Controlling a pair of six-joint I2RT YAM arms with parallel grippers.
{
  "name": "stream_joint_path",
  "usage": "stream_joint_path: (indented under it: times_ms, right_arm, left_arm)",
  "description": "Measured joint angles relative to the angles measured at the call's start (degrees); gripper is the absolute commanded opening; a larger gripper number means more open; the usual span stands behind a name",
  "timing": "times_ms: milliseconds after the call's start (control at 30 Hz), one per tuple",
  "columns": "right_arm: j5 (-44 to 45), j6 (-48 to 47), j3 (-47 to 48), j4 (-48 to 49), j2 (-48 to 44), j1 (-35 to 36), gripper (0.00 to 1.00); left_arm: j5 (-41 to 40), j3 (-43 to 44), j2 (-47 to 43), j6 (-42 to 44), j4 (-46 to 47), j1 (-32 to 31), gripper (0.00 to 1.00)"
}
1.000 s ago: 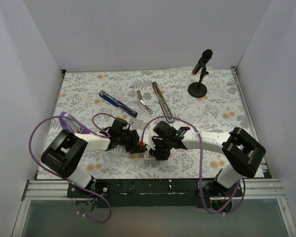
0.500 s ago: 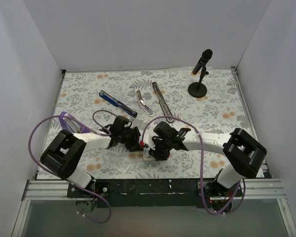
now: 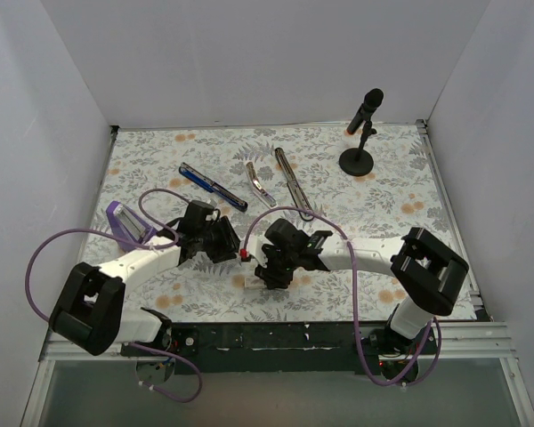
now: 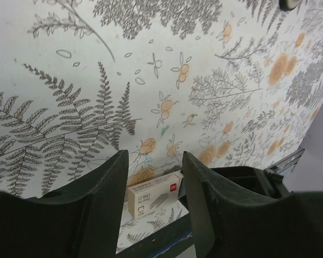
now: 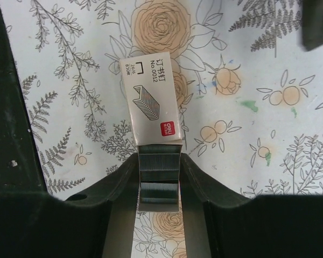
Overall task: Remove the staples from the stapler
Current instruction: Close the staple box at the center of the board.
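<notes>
Right end effector: closed on a grey block of staples, its pads touching both long sides. The block sticks out of the open end of a small white cardboard staple box with a red mark.
Why held so: a pinch from the sides probably lets the strips slide along the box's length without scattering.
Left end effector: jaws apart with nothing between them, hovering near the staple box on its left, likely standing by to steady it.
Staple box contents: grey staples, part in and part out; how full it is cannot be seen.
Stapler: long slim bars (blue-and-black arm, silver piece, metal channel) fanned flat on the floral-printed tabletop, well beyond the staple box on the side away from the arms, untouched.
Channel contents: too small to tell.
Task standing: neither arm has the stapler in hand.
</notes>
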Motion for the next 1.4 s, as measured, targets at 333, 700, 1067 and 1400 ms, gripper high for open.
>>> stream_joint_path:
  times_ms: [333, 700, 1067, 1400]
  right_arm:
    - [4.07, -3.72, 0.55, -5.38, 0.00, 0.07, 0.42]
    - [3.54, -4.42, 0.63, -5.86, 0.00, 0.07, 0.42]
    - [3.32, -4.48, 0.63, -5.86, 0.00, 0.04, 0.42]
    - [2.99, -4.70, 0.61, -6.01, -0.11, 0.04, 0.42]
  left_arm:
    - [7.52, -8.17, -0.48, -1.88, 3.43, 0.00, 0.36]
    - [15.06, -14.97, -1.22, -6.43, 13.88, -0.96, 0.32]
    - [19.65, -18.27, 3.85, -11.93, 26.45, -3.63, 0.25]
    - [19.10, -18.27, 4.09, -12.22, 27.26, -3.98, 0.00]
